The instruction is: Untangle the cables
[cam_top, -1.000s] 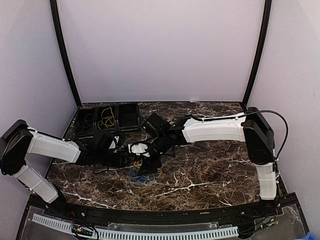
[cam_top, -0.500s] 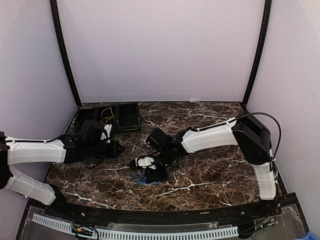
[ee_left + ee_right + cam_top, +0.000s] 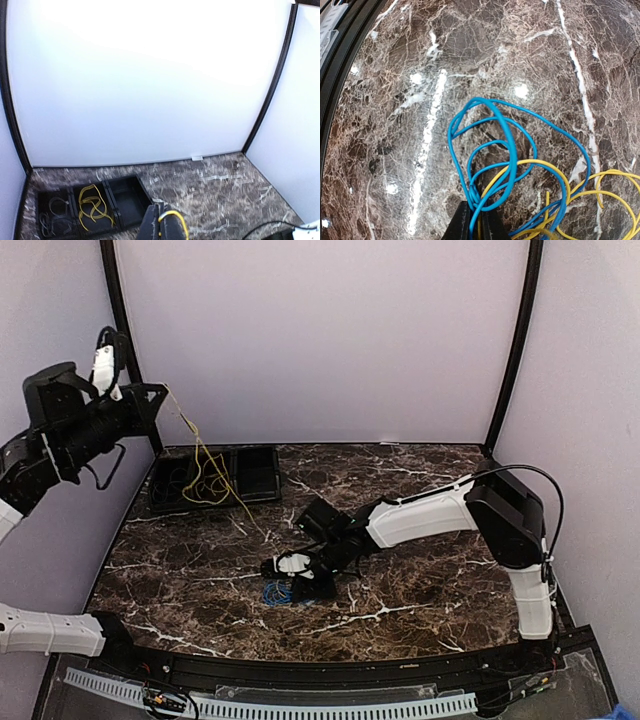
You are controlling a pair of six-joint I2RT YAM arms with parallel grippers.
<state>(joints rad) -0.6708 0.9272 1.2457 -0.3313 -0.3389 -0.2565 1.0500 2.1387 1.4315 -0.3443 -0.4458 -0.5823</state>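
Currently on the desk (image 3: 420,605), 3 entries.

Item 1: yellow cable (image 3: 172,214). 1 stretch is clamped in the left pincer (image 3: 161,221), its fingers pressed together on the cord. This pincer hangs high over the left part of the desk, in front of the tray (image 3: 125,200). From it the cord drops in a slack line toward the desk's middle. There its other loops lie threaded through item 2.

Item 2: blue cable (image 3: 512,150). It lies in loose loops flat on the desk, near the middle. The right pincer (image 3: 476,221) sits low, fingers closed on several blue strands. A yellow strand passes at the same spot; whether it is also caught cannot be told.

Item 3: tray, 3 compartments. Yellow loops lie in the middle 1 and thin dark cords in the left 1.

Step in hand, as judged: separation by pulling, yellow drawn up and away while blue is pinned. Yellow loops sit inside blue, so the work looks about half done.

Next move calls for a slow, steady pull along the cord's own line, with the right grip firm. A crossing may tighten into a knot, or the blue bundle may drag along.
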